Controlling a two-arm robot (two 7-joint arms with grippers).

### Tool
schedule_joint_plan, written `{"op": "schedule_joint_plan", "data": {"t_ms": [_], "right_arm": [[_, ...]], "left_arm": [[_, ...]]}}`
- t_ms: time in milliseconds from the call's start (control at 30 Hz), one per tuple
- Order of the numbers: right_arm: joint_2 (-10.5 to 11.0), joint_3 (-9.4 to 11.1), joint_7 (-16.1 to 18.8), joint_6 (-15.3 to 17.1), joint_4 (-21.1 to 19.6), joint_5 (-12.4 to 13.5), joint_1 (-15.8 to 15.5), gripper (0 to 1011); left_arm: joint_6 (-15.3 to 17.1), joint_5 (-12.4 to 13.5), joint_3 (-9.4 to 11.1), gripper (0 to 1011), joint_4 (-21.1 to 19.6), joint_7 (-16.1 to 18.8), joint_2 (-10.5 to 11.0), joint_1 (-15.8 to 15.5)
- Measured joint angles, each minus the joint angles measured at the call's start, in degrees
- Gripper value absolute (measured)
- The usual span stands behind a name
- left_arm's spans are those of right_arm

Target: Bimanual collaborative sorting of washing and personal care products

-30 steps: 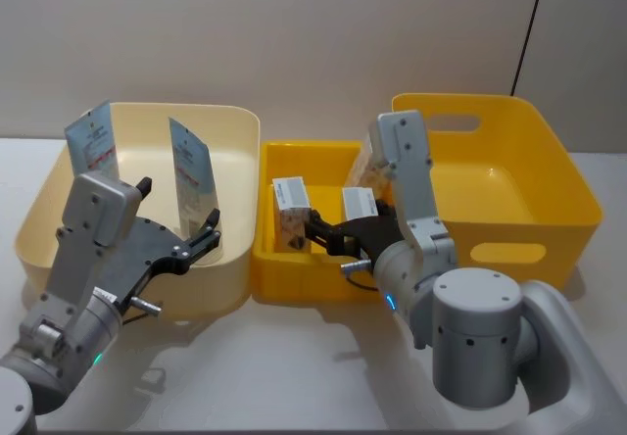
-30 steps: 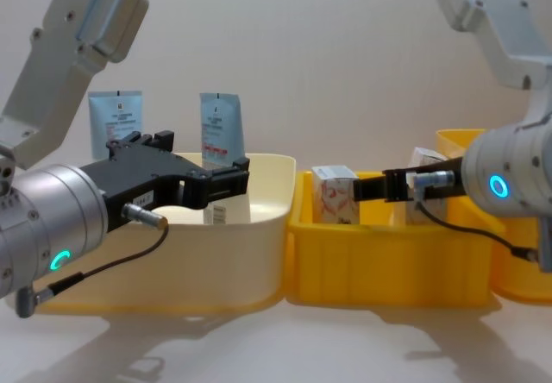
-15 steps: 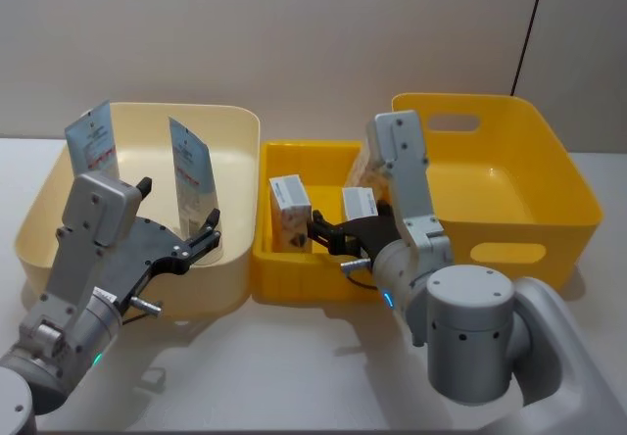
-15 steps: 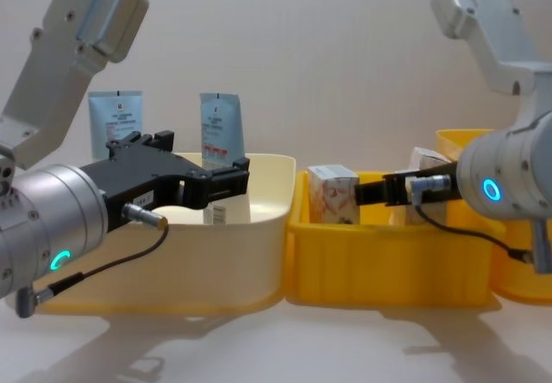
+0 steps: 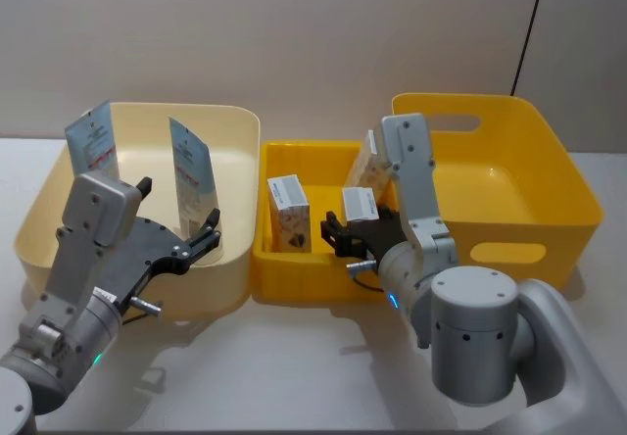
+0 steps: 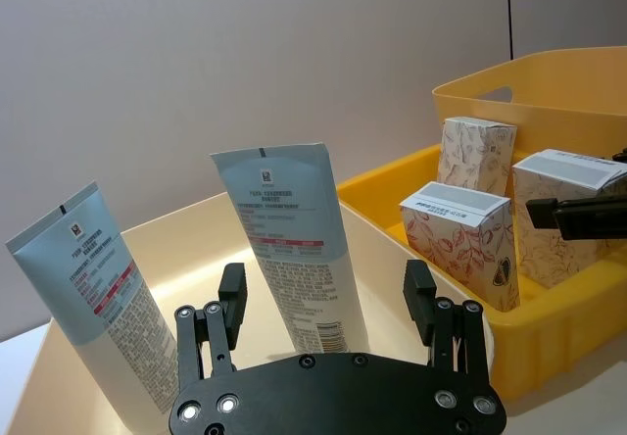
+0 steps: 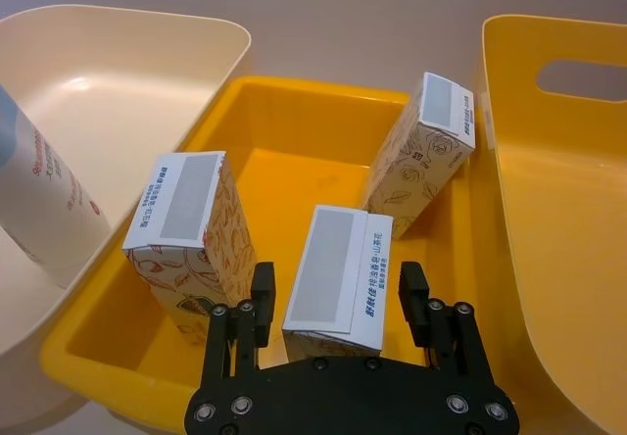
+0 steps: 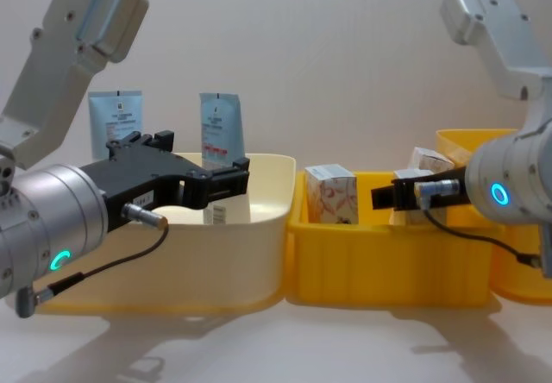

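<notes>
On the surface [image 5: 294, 357] two tubes [image 5: 192, 166] stand in the cream tub [image 5: 235, 121] and three cartons [image 5: 290, 210] sit in the small yellow tub [image 5: 304, 283], so sorting looks far along, with both jaws wide and empty: left gripper [image 5: 178, 205] by the tubes, right gripper [image 7: 337, 278] before the middle carton [image 5: 360, 203].

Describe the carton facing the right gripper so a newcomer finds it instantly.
Find the small yellow bin between the cream tub and the large yellow tub. Of its three cartons, it is the middle carton, directly before the open right gripper; the left carton stands nearer the cream tub, the rear carton leans at the back.
</notes>
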Motion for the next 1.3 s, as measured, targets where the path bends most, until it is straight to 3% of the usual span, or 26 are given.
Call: {"op": "schedule_joint_plan", "data": {"t_ms": [333,467,867,1300], "right_arm": [[0.0,0.2,-0.1,0.1,0.1,-0.1,-0.1,475],[-0.1,0.3,-0.1,0.1,0.1,-0.1,-0.1,411],[-0.1,0.5,-0.1,-0.4,0.0,-0.2,-0.3,408],[-0.3,1.8,1.0,-6.0,-2.7,0.2,-0.9,408]], "left_arm": [[0.0,0.0,0.0,1000,0.0,0.0,0.0,0.0],[0.0,0.0,0.0,1000,0.0,0.0,0.0,0.0],[0.0,0.0,0.0,1000,0.0,0.0,0.0,0.0],[0.0,0.0,0.0,1000,0.0,0.0,0.0,0.0]]}}
